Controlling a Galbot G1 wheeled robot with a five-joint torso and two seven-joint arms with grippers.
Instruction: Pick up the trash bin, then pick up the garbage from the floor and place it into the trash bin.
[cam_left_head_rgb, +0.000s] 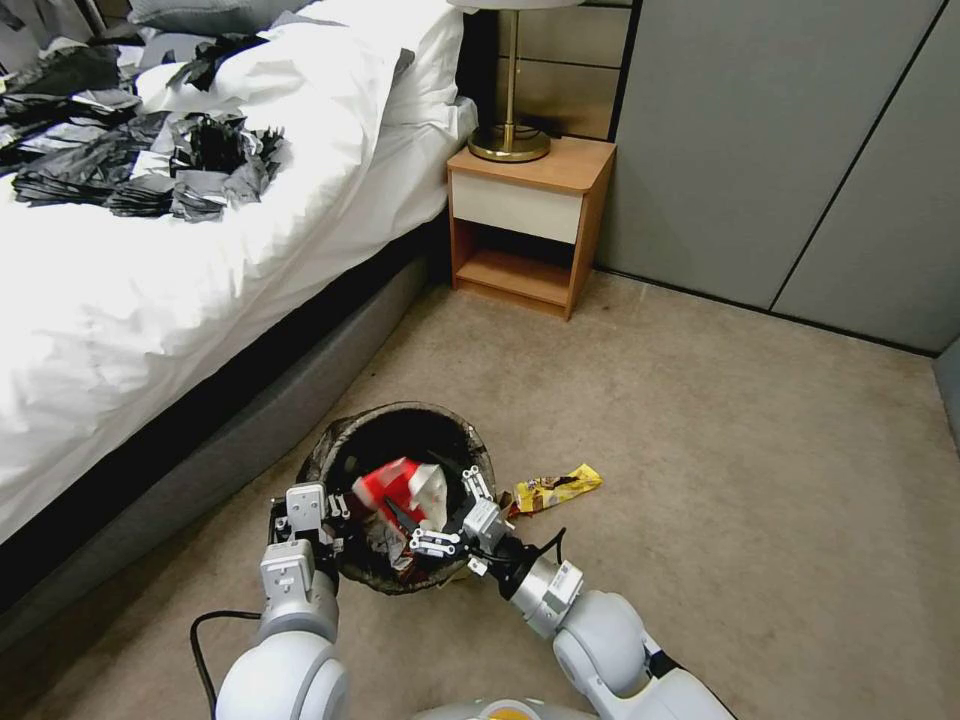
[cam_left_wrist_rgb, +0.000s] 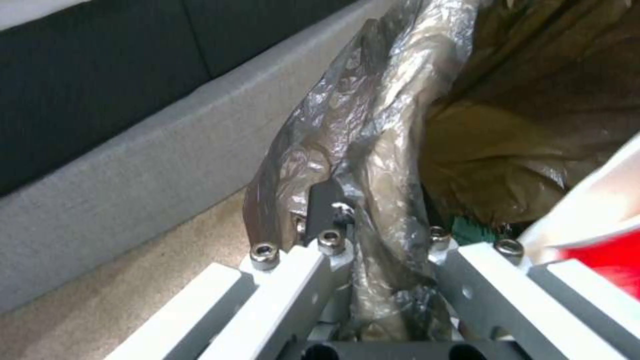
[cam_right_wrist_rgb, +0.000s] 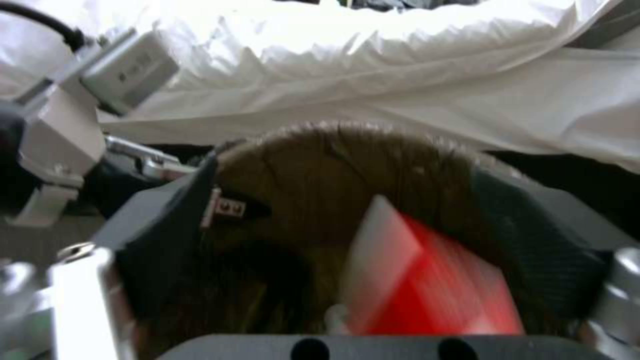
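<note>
The bed (cam_left_head_rgb: 180, 250), with white sheets and a heap of black shredded plastic (cam_left_head_rgb: 150, 165) on top, lies left of the bin (cam_left_head_rgb: 400, 440), which stands on the carpet (cam_left_head_rgb: 720, 450) just beside the bed's grey base. The left gripper (cam_left_head_rgb: 318, 520) is at the bin's near-left rim; in the left wrist view its fingers (cam_left_wrist_rgb: 320, 235) are closed tight on the crinkled brown bag (cam_left_wrist_rgb: 373, 150) folded over that rim, one finger outside the rim and one inside. Inside the bin, a red-and-white packet (cam_left_head_rgb: 400, 490) stands tilted in the opening, with the dark liner all around it. The right gripper (cam_left_head_rgb: 452, 522) is at the bin's near-right rim, reaching over the edge into the opening. In the right wrist view its black fingers (cam_right_wrist_rgb: 167, 210) stand wide apart with the packet (cam_right_wrist_rgb: 427, 285) between them; whether either finger touches the packet I cannot tell, and the packet is blurred there. Just right of the bin, a yellow wrapper (cam_left_head_rgb: 557, 488) lies flat on the carpet, close beside the right gripper. Farther back and to the right of the bin, a wooden nightstand (cam_left_head_rgb: 530, 225) with a brass lamp (cam_left_head_rgb: 510, 120) on it stands against the grey wall.
</note>
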